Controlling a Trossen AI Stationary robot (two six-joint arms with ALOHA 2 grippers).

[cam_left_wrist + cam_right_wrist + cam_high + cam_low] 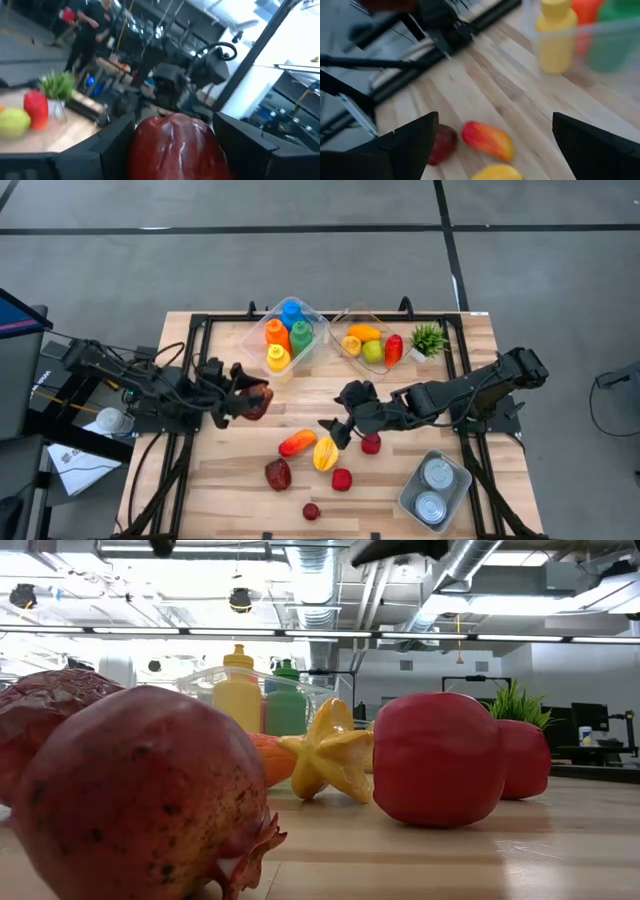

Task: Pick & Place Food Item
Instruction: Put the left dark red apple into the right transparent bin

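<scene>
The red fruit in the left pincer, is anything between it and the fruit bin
Nothing visible on a direct line. The left pincer holds the red fruit above the table, left of the fruit bin. The bottle bin stands beside that path, slightly farther back.

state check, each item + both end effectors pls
Left end effector: shut on dark red fruit, raised off table.
Right end effector: open, empty, over table.
Starfruit: loose on table.
Bottle bin: holds four upright bottles.
Fruit bin: partly filled.
Can bin: two cans.

Low view: pomegranate (pixel 130 795) cut off at left edge — blocks table behind.
</scene>
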